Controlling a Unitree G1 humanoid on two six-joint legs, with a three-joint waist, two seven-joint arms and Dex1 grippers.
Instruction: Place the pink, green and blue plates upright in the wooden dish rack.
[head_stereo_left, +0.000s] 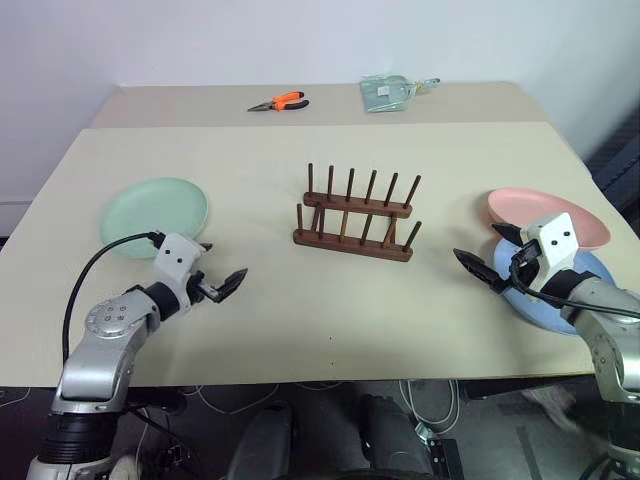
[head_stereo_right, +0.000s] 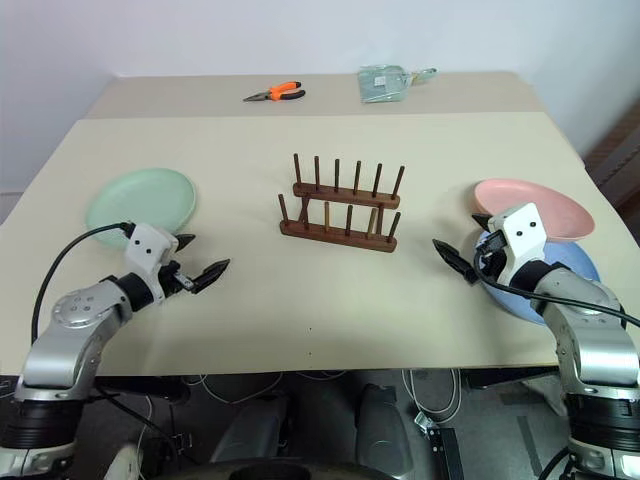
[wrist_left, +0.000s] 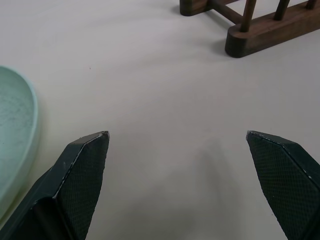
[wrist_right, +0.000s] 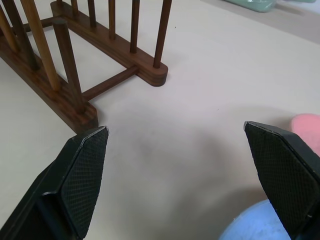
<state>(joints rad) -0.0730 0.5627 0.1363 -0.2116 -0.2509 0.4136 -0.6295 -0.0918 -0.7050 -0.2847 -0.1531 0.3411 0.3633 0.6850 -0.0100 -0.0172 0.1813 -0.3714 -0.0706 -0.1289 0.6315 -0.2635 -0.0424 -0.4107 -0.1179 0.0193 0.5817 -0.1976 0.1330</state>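
Observation:
The dark wooden dish rack stands empty at the table's middle. On the left lies the green plate, flat on the table. At the right edge the pink plate rests tilted, its near rim on the blue plate. My left gripper hovers open just right of the green plate, its fingers empty over bare table. My right gripper is open beside the blue and pink plates, pointing toward the rack, with the blue rim and pink rim close to one finger.
Orange-handled pliers and a pale green packet lie on the far table section. The pink and blue plates sit near the table's right edge. Bare tabletop stretches in front of the rack.

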